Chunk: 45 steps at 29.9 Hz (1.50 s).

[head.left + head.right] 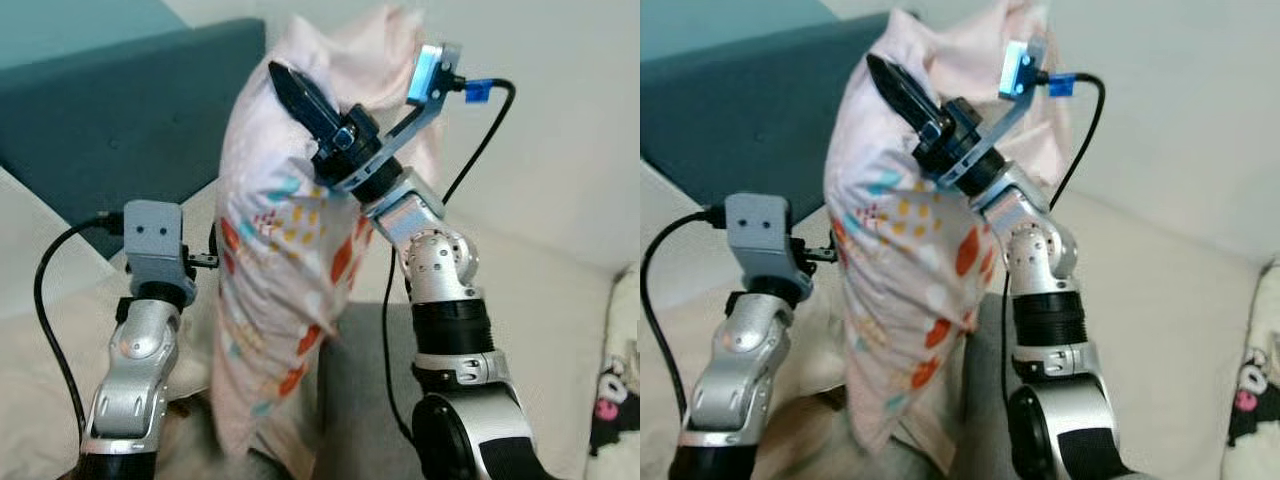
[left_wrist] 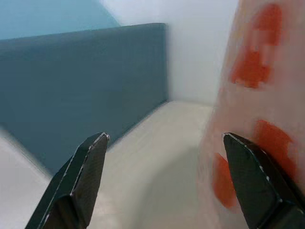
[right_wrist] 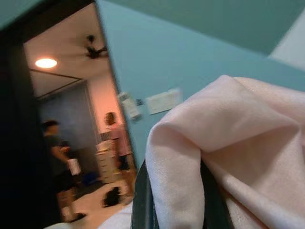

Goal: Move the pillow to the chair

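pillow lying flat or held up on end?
On end: the pillow hangs upright, right gripper pinching its top, left gripper open beside it.

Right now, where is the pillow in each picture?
Left eye: pillow in the middle, between both arms.
Right eye: pillow in the middle, slightly further left.
Left wrist: pillow with orange spots, beside one finger.
Right wrist: pink pillow bunched over the fingers.
Shared landmark: teal wall.

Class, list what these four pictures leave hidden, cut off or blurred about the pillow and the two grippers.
1. The pillow's bottom end: cut off by the lower edge in the eye views.
2. The right gripper's second finger: hidden behind pillow fabric in the eye views.
3. The left gripper: its open fingers are hidden behind the wrist camera in the eye views.
4. Pillow print: blurred in the left wrist view.
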Available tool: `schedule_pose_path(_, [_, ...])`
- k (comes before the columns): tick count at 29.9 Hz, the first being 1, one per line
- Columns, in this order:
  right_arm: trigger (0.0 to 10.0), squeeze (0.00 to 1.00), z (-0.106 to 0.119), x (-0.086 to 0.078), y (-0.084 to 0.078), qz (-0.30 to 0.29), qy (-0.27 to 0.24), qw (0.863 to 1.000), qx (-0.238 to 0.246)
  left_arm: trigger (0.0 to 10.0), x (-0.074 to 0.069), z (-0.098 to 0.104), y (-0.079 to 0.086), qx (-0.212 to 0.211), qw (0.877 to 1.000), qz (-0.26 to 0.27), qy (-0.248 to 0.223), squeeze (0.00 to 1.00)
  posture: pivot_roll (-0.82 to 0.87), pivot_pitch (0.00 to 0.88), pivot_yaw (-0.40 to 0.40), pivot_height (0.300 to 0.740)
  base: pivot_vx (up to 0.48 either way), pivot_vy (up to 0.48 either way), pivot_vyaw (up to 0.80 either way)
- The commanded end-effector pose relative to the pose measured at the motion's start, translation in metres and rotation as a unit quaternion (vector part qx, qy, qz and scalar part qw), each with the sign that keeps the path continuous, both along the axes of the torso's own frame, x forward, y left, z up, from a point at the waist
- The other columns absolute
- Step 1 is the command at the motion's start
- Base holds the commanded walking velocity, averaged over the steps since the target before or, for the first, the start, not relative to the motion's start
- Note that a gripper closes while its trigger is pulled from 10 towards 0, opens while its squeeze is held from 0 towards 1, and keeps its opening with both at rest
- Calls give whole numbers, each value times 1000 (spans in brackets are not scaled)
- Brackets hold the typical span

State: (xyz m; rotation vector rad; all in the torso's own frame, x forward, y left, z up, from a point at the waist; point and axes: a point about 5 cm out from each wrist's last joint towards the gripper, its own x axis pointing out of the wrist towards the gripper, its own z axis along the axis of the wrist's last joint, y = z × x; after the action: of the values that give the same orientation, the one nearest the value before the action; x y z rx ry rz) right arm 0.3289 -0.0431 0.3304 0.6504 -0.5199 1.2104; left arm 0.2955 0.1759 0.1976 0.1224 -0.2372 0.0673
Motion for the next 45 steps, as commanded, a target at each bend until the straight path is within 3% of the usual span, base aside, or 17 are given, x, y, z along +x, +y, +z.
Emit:
schedule_pose_path(1, [0, 0, 24, -16, 4, 27, -56, 998, 22, 10000, -1, -2, -4, 3, 1000, -10, 3, 0, 5, 0, -110, 740, 0, 0, 613])
schedule_pose_path(17, [0, 0, 46, -33, 1, 74, -90, 991, 61, 10000, 0, -1, -6, -1, 1000, -15, 1, 0, 5, 0, -110, 740, 0, 0, 609])
schedule_pose_path(45, [0, 0, 29, -41, 18, 109, -63, 991, 44, 10000, -1, -2, -7, -1, 1000, -18, 2, 0, 12, 0, -112, 740, 0, 0, 608])
